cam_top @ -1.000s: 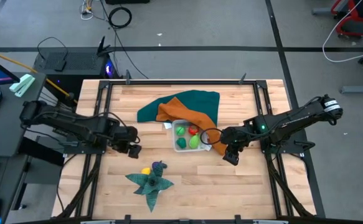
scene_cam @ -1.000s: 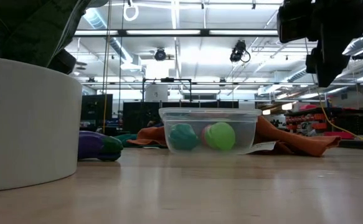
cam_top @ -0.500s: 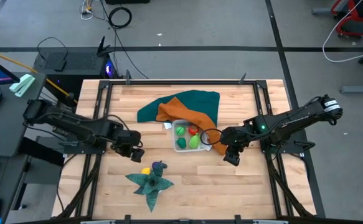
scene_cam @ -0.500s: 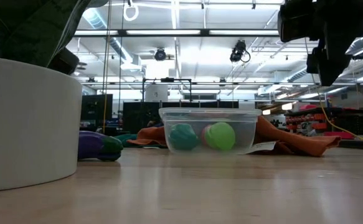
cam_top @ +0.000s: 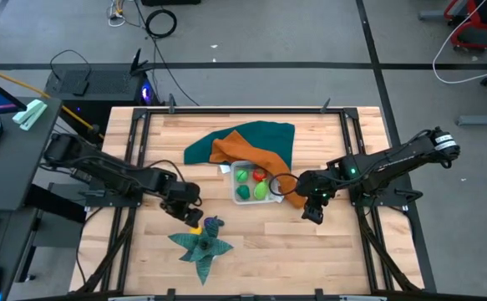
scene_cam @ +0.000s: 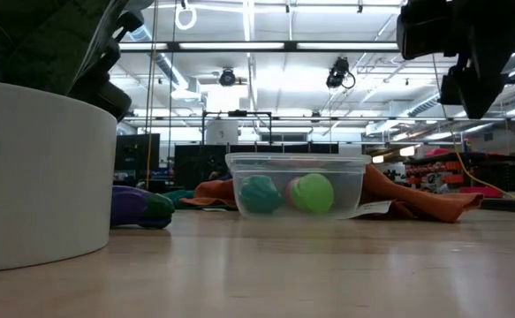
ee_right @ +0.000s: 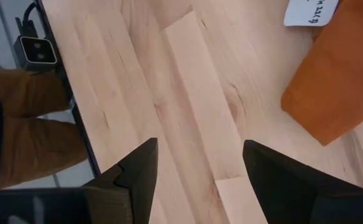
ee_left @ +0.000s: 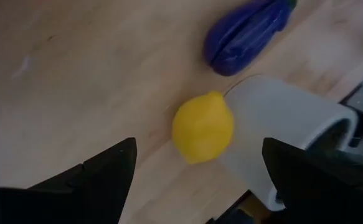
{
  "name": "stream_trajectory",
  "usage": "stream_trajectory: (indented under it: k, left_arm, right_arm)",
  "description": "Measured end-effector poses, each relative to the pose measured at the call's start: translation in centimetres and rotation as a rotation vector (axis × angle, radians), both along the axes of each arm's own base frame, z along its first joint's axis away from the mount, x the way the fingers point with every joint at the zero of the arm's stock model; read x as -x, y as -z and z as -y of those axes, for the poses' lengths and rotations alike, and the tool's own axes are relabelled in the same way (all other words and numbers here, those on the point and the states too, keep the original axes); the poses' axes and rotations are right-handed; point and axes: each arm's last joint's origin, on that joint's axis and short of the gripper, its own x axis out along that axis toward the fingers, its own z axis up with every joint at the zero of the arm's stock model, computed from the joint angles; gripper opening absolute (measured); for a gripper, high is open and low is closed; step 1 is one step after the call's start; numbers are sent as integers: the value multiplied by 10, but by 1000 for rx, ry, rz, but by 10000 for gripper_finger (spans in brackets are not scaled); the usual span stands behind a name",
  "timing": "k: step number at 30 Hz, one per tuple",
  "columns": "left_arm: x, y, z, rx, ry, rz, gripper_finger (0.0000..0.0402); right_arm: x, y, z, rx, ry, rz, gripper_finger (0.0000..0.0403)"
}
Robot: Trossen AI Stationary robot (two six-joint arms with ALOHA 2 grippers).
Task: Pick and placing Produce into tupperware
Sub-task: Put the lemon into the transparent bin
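1. From overhead I get even, bright light on the tabletop, with only short soft shadows under the arms.
2. At table height, long ceiling strip lights shine straight at my camera and wash out the background.
3. The white cylinder close to that lens is soft and out of focus.
4. The tupperware reads fairly sharp, with pale highlights on its clear wall.
5. My left wrist feed is blurred; the yellow lemon has fuzzy edges.
6. The right wrist feed shows crisp wood grain.
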Motion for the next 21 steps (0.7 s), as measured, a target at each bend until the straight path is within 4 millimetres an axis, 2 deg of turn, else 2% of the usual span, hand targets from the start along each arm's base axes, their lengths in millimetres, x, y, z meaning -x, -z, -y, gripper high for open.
stream_trajectory:
  k: [15, 21]
  left_arm:
    - [-2, 5, 7, 29, 33, -15, 355]
    - [-6, 13, 9, 25, 21, -40, 355]
  right_arm:
    - [0, 0, 0, 2, -6, 2, 199]
    - [0, 0, 0, 2, -7, 2, 199]
